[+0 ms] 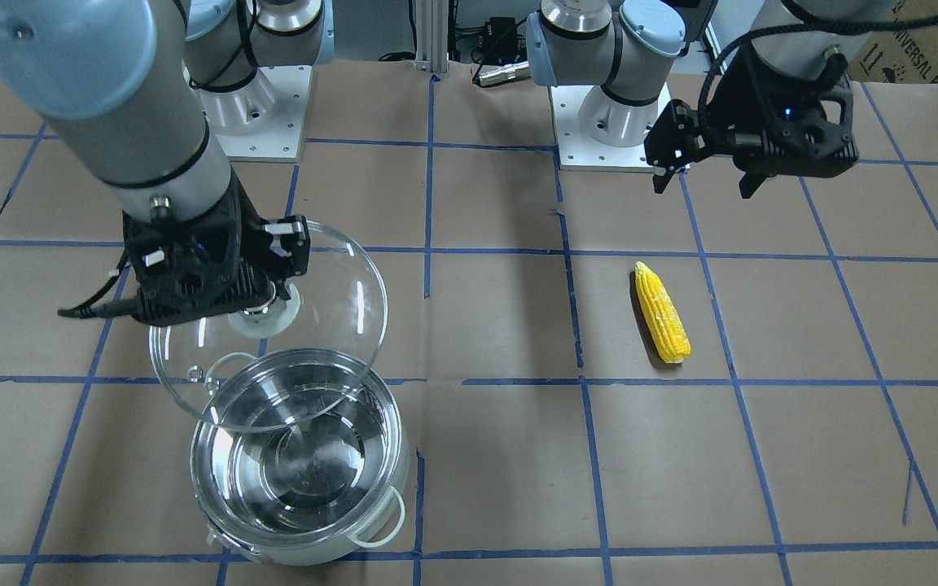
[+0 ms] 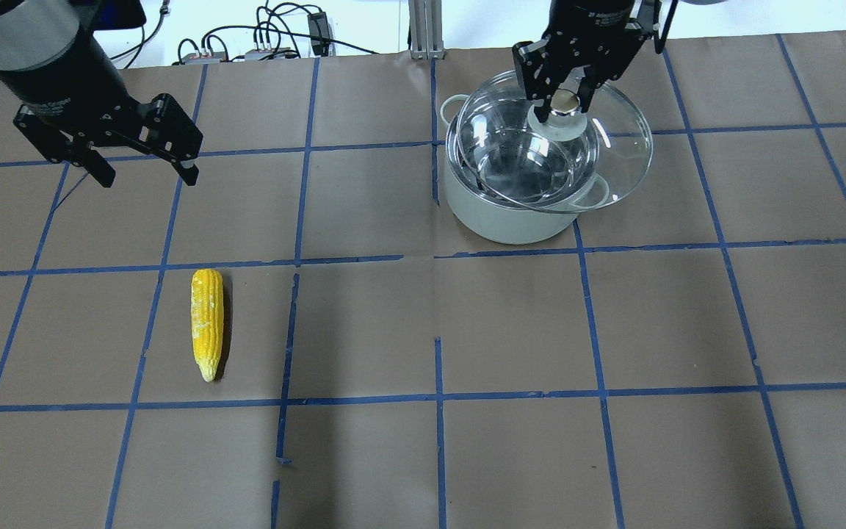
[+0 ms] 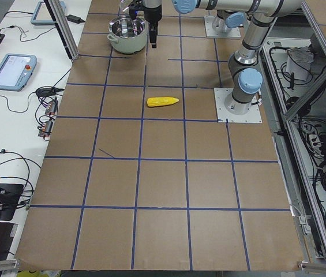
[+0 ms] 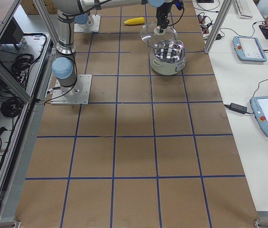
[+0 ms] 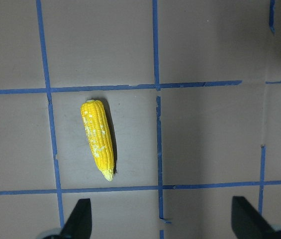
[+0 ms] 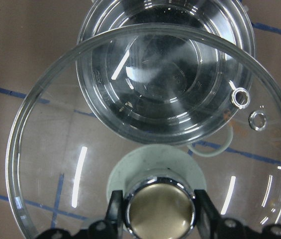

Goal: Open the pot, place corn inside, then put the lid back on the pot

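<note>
Right claw (image 2: 565,103) clenched on the knob (image 6: 160,209) of the lid (image 2: 617,150), lid held tilted, partly over the open pot (image 2: 500,220), left claw (image 2: 149,178) spread wide and empty, corn (image 2: 207,323) lying on the worktop (image 2: 511,330), well apart from the pot

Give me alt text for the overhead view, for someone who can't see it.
The right pincer grips the clear lid by its knob, partly off the open, empty pot at upper right. The corn lies on the table at left; the open left pincer hovers beyond it.
</note>
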You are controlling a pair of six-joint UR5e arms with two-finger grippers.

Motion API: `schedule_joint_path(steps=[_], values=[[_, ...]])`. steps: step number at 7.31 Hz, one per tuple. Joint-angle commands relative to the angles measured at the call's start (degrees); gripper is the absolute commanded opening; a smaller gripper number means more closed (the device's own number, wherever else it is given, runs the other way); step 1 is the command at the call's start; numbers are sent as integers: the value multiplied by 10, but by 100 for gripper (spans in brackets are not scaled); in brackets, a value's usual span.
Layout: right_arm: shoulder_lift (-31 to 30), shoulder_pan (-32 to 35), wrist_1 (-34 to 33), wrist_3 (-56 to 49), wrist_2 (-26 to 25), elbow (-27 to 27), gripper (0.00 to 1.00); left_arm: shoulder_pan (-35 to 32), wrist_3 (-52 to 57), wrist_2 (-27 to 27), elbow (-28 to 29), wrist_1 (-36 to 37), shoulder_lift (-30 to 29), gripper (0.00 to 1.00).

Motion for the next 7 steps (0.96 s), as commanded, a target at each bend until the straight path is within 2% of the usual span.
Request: schedule_joint_path(steps=[1,4,7], values=[[-57,6,-2,19,0,52,31,43,27,0,-99,112,-13,99],[-56,10,0,42,8,51,33,102,55,0,-243,252,-26,99],[-56,10,0,42,10,51,33,102,48,1,-331,401,-88,99]])
